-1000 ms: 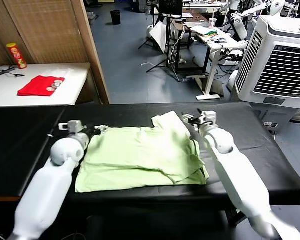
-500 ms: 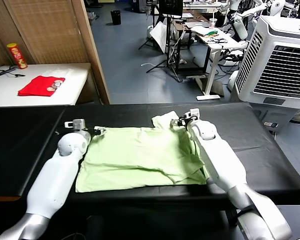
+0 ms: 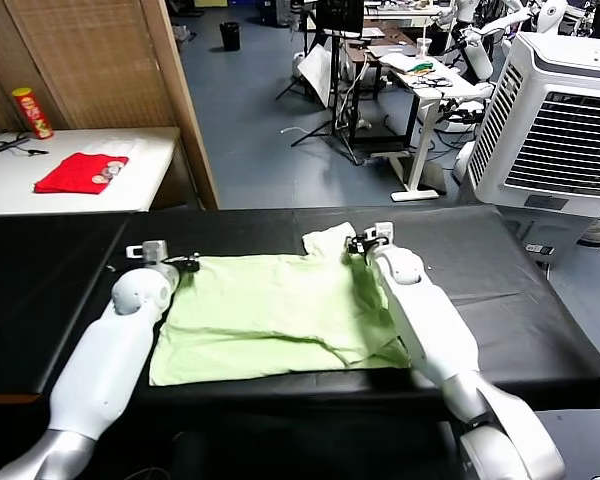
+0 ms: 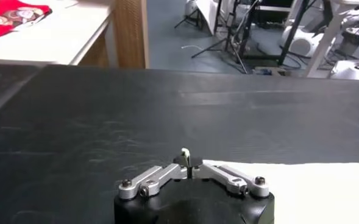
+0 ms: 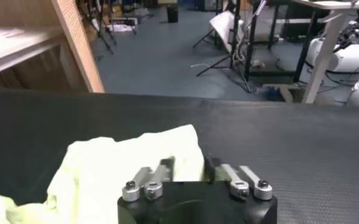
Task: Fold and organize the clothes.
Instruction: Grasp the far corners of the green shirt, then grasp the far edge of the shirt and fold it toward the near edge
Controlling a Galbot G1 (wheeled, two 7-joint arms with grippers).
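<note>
The left gripper (image 3: 190,264) is closed at the far left corner of the T-shirt (image 3: 275,315); in the left wrist view (image 4: 187,164) its fingers meet on a small tuft of pale cloth. The right gripper (image 3: 358,243) is also closed. In the right wrist view (image 5: 188,167) its fingers press down at the far right corner, with cloth bunched just in front of them, though whether it holds the cloth cannot be told.

Between the two grippers lies the shirt — pale green, spread mostly flat on the black table (image 3: 500,260). Its far edge runs from one gripper to the other. Beside the right gripper a sleeve (image 3: 330,240) sticks out toward the far side, and the cloth under the right arm is rumpled and doubled over. The near edge lies close to the table's near rim.

Beyond the left gripper, well apart, a white table (image 3: 130,185) carries a folded red garment (image 3: 80,172) and a red can (image 3: 32,110). Beyond the right gripper — right by the table's far right corner — stands a white cooler (image 3: 560,110).
</note>
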